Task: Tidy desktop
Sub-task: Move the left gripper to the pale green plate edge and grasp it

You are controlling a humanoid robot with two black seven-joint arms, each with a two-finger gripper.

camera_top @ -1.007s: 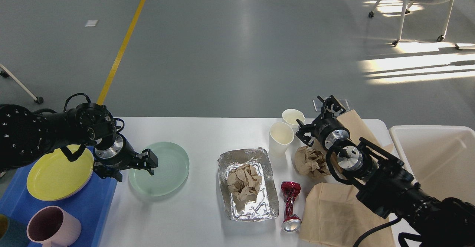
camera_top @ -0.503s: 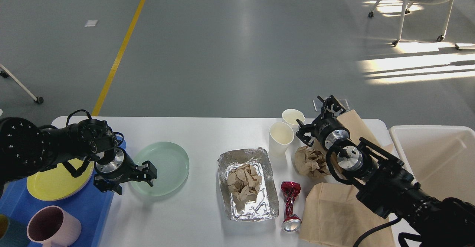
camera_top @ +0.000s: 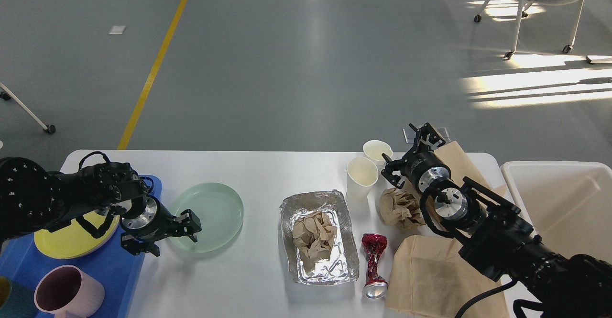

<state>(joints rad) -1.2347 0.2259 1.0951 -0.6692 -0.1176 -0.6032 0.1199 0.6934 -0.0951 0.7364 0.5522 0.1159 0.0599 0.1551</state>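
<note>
The white desktop [camera_top: 267, 174] holds litter and dishes. My left gripper [camera_top: 190, 225] is low at the near-left rim of a pale green plate [camera_top: 210, 210], its fingers apart, holding nothing. My right gripper [camera_top: 424, 134] hangs at the far right edge of the desktop over a brown paper bag [camera_top: 454, 158], fingers apart and empty. A foil tray [camera_top: 344, 265] holds crumpled brown paper [camera_top: 315, 236]. A crushed red can [camera_top: 374, 265] lies beside it. Two white paper cups [camera_top: 362, 178] [camera_top: 377, 150] stand behind. A second paper ball [camera_top: 399, 206] lies by my right arm.
A blue tray [camera_top: 119, 270] at the left holds a yellow plate [camera_top: 67, 241] and a pink mug [camera_top: 67, 291]. A white bin [camera_top: 564, 203] stands past the right edge. A flat brown bag [camera_top: 430, 275] lies at the front right.
My left gripper has moved down and towards me, from over the green plate's left part to its near-left rim. The plate and my right arm have not moved.
</note>
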